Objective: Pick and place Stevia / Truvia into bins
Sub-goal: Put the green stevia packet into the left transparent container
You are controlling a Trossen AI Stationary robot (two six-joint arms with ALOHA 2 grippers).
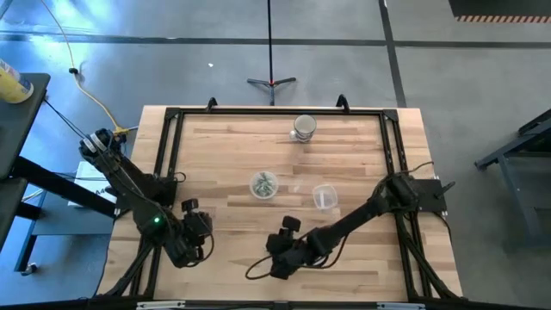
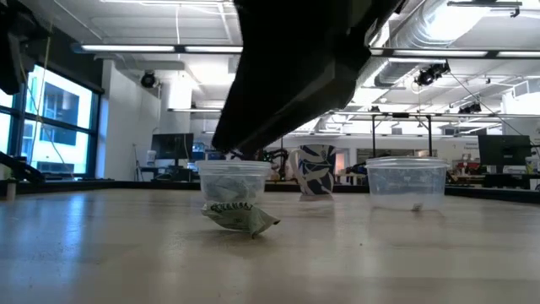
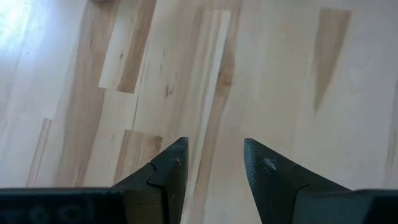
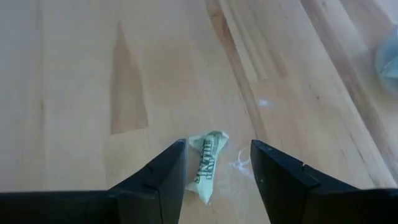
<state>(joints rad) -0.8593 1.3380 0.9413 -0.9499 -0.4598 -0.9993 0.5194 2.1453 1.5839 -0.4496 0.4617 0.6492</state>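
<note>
A crumpled green-and-white Stevia packet (image 4: 205, 165) lies on the wood between the open fingers of my right gripper (image 4: 217, 146), close to one finger. In the low view the packet (image 2: 240, 217) rests flat on the table with the dark gripper above it. From above, my right gripper (image 1: 277, 258) hides it, near the table's near edge. One clear cup (image 1: 264, 184) holds green packets. The other clear cup (image 1: 324, 197) stands to its right. My left gripper (image 3: 214, 146) is open over bare wood near the left near corner (image 1: 191, 248).
A patterned opaque jar (image 1: 303, 127) stands near the far edge, also seen in the low view (image 2: 314, 173) behind the two cups (image 2: 232, 181) (image 2: 407, 181). A black frame (image 1: 172, 116) borders the table. Bare wood lies between the two grippers.
</note>
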